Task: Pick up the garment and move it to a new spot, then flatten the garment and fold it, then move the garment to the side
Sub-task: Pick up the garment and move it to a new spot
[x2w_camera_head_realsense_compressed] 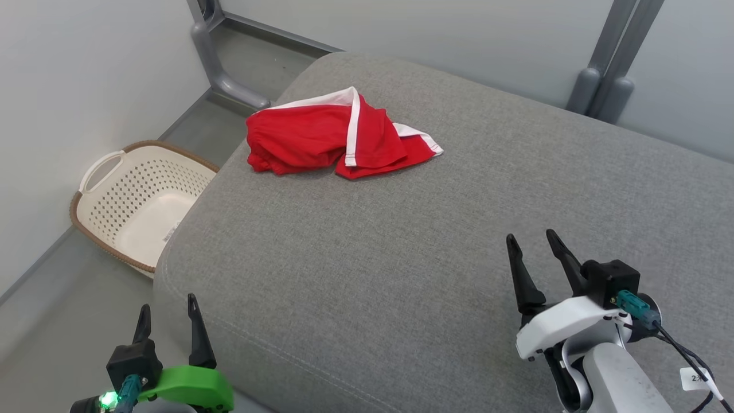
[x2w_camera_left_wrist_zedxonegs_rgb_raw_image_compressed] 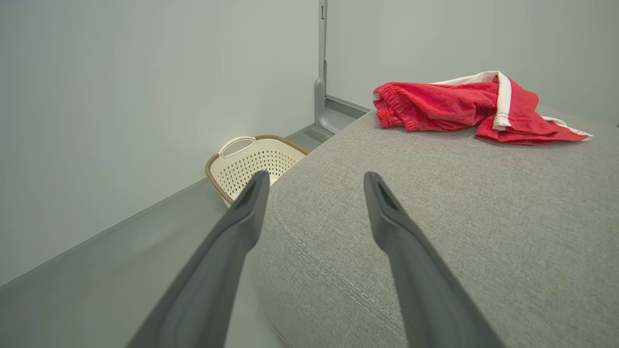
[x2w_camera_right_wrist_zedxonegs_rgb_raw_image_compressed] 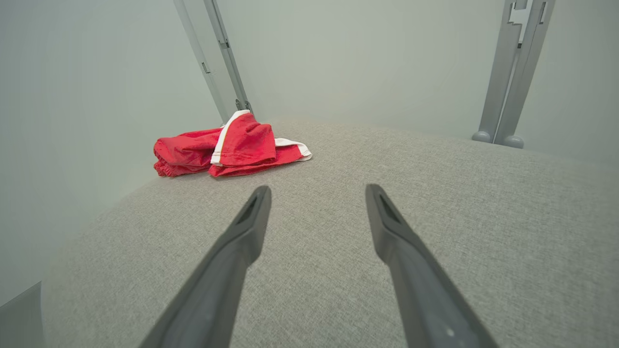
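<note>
Ottoman: you've got a big grey fabric ottoman (x2w_camera_head_realsense_compressed: 401, 258) across most of the head view, with rounded corners and a stitched seam along the near edge.
Floor: grey floor (x2w_camera_head_realsense_compressed: 69, 310) runs along the ottoman's left side, and pale walls (x2w_camera_head_realsense_compressed: 86, 74) stand behind it.
Basket: the cream perforated basket (x2w_camera_head_realsense_compressed: 132, 195) has a brown rim. It sits on the floor right against the ottoman's left side, close to the wall.
Garment: the red garment (x2w_camera_head_realsense_compressed: 321, 135) with white trim is crumpled on the far left part of the ottoman, near the back-left corner. Its gathered waistband end faces left and one flap is folded over the top. It lies well apart from both end effectors.
Posts: grey metal posts (x2w_camera_head_realsense_compressed: 209, 57) stand past the far left corner. A second pair shows at the far right.
Right end effector: your right end effector (x2w_camera_head_realsense_compressed: 530, 234) is over the near right of the ottoman. Its fingers are spread wide, with only ottoman fabric between them.
Left end effector: your left end effector (x2w_camera_head_realsense_compressed: 167, 302) is at the near left corner. Its fingers are spread wide, one on the floor side and one over the ottoman edge.
</note>
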{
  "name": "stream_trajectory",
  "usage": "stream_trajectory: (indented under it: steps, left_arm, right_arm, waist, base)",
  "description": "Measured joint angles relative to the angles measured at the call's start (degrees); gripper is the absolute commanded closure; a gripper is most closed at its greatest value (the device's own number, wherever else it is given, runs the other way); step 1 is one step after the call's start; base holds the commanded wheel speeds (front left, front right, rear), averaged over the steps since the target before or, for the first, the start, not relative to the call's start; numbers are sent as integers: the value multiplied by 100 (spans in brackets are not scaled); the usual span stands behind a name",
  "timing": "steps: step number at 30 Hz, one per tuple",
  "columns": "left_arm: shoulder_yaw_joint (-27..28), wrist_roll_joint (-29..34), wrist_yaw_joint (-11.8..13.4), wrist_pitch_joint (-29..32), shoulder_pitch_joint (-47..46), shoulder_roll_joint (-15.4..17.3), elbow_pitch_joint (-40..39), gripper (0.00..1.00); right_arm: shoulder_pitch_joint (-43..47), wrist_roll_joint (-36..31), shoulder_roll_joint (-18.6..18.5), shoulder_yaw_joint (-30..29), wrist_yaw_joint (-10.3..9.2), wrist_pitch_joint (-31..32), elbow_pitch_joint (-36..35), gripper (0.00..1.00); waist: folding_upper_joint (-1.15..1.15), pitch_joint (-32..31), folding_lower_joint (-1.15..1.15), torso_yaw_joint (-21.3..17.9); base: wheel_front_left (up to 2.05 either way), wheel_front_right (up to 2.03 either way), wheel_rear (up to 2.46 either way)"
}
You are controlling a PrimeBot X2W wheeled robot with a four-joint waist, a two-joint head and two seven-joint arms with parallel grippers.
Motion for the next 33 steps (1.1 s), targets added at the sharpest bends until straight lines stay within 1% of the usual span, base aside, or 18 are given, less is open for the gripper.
stream_trajectory:
  steps: [5, 9, 17, 20, 25, 30, 33]
  left_arm:
    - [3, -46, 22, 0, 37, -1, -7, 0]
    - [-19, -97, 13, 0, 35, -1, 64, 0]
    - [-143, -94, -126, 0, -210, -3, 322, 0]
    - [-130, -99, -181, 0, -330, -3, 407, 0]
    - [-80, -211, -347, 0, -658, -2, 572, 0]
    - [78, -274, -527, 1, -1076, -2, 760, 0]
    - [211, -274, -571, 0, -1362, -2, 871, 0]
  right_arm:
    - [-67, -1, -1, 51, 0, 0, 49, 0]
    - [-90, -2, -1, -4, 0, 0, 44, 0]
    - [15, -96, -3, -216, -1, 0, -49, 0]
    - [3, -133, -1, -207, 0, 0, -81, 0]
    - [-114, -216, -2, -194, 0, 0, -127, 0]
    - [-308, -325, -2, -180, 0, 0, -199, 0]
    - [-408, -427, -2, -159, 0, 0, -263, 0]
  waist:
    - [0, 117, 0, 85]
    - [0, 124, 0, 76]
    - [0, 171, 0, 37]
    - [0, 227, 0, -25]
    - [0, 395, 0, -200]
    - [0, 632, 0, -392]
    - [0, 800, 0, -518]
  base:
    - [0, 0, 0]
    - [0, 0, 0]
    - [0, 0, 0]
    - [0, 0, 0]
    - [0, 0, 0]
    - [0, 0, 0]
    - [0, 0, 0]
